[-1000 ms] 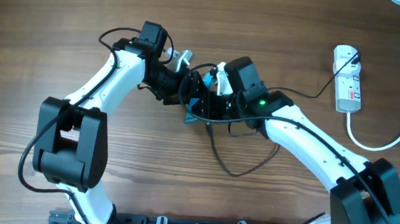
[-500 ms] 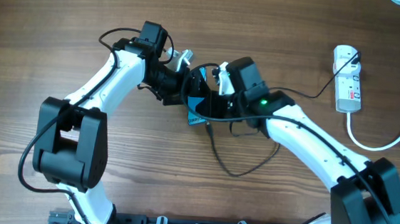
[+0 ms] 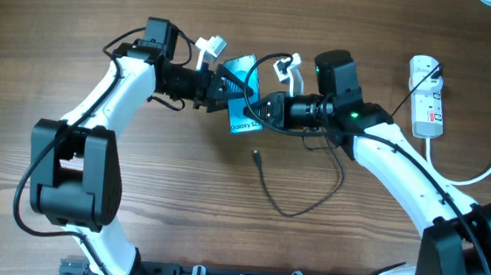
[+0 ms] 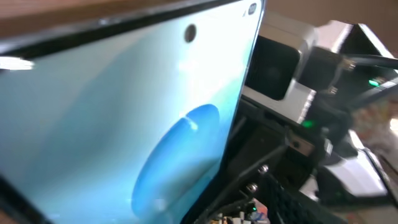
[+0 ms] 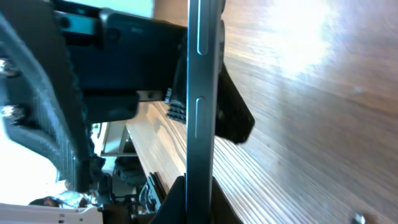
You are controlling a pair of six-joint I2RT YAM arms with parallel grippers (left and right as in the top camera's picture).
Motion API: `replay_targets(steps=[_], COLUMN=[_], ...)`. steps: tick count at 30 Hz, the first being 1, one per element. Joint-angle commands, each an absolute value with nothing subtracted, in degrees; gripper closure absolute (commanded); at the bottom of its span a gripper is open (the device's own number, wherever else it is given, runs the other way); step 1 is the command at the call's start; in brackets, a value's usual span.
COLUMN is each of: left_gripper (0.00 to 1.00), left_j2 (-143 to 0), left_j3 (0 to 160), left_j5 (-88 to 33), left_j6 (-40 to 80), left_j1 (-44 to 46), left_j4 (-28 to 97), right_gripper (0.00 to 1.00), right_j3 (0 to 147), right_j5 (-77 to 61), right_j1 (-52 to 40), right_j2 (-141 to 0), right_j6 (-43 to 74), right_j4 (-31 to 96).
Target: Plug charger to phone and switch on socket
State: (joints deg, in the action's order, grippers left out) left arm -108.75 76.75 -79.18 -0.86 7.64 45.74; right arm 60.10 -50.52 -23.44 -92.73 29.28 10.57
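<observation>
Charger (image 3: 256, 158) tip lies loose on the table (image 3: 133, 225), just nearer the robot base than the phone (image 3: 242, 102), not touching it. Phone tilted, raised off the wood. Left gripper (image 3: 221, 85) clamps its left end; right gripper (image 3: 267, 113) pinches its right edge. Socket (image 3: 427, 103) well to the phone's right, slightly farther back.

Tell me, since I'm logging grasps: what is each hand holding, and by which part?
The phone: the left hand grips one long edge, the right hand pinches the opposite, buttoned edge. The charger lies unheld.
</observation>
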Motion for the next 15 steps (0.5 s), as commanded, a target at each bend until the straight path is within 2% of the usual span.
replay_targets(steps=[1,6,15], left_gripper=[0.32,0.46,0.47], left_j2=[-108.25,-106.59,-99.61], left_j3=[76.71,76.73,76.73], left_j5=[-90.37,-90.37,-90.35], left_j6=[-4.32,-4.32,-4.27], left_j1=[8.23,7.66,6.63], left_j4=[45.56,44.82,41.69], right_gripper=[0.96,0.96,0.96], right_j3=[61.01,61.01,60.62], right_j5=[-52.38,-52.38,-51.33], right_j1=[-23.9,-23.9,-23.92], right_j2=[-91.9,-91.92,-92.05], right_j6=[29.87,30.85,30.85], right_j4=[6.85,5.02,5.21])
